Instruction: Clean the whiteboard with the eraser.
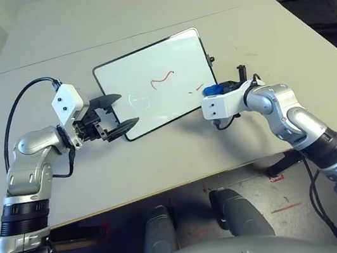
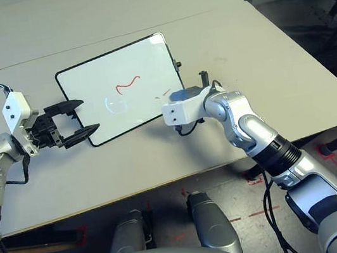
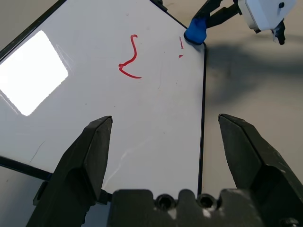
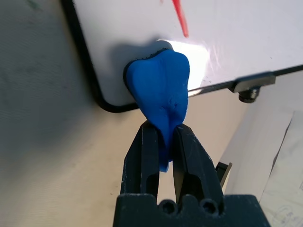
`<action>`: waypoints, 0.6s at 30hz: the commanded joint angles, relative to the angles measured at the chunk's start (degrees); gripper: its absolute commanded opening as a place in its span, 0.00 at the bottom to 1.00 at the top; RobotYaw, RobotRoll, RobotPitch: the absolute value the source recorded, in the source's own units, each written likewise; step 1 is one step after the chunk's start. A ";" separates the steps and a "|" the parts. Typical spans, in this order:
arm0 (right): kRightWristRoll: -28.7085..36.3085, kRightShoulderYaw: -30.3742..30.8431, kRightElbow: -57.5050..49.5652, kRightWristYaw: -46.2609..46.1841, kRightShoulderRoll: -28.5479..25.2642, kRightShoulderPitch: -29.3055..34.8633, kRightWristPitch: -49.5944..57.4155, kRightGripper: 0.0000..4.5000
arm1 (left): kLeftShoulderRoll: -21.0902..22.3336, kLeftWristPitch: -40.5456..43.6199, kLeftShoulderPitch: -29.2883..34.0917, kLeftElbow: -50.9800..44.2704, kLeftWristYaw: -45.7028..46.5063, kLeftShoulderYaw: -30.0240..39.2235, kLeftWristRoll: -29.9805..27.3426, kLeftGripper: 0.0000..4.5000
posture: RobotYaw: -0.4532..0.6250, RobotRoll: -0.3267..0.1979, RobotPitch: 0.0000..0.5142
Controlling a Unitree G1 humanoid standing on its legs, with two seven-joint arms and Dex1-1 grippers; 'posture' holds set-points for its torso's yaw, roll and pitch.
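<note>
While pressed on the whiteboard [image 1: 153, 87] corner, eraser [image 4: 161, 92] clenched in right pincer [image 4: 163, 142], left pincer [image 3: 163, 142] spread wide.

The rectangular white whiteboard with thin black frame [image 3: 156, 118] looks glossy and smooth, mirroring a bright light patch. The small bright blue eraser [image 4: 161, 87] looks soft, matt and squeezed. The pale grey surface [image 1: 161, 160] appears matt.

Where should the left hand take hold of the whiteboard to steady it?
At the near left corner of the whiteboard, coming from the robot's left along the table. The open left hand already hovers near that corner, and the board lies flat, so only its thin black frame offers an edge to pinch.
</note>
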 commanded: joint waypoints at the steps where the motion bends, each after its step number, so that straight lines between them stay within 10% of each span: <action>1: -0.05 -1.16 1.25 -0.62 0.35 -0.64 0.90 0.05 | -0.11 -0.43 -0.13 0.68 -0.35 -0.66 0.94 1.00 | 0.29 0.62 0.26; 18: -2.06 3.42 1.54 0.68 6.89 -3.69 0.62 0.05 | 0.46 0.60 -0.27 -0.12 -0.52 -0.69 0.73 1.00 | 0.30 0.62 0.29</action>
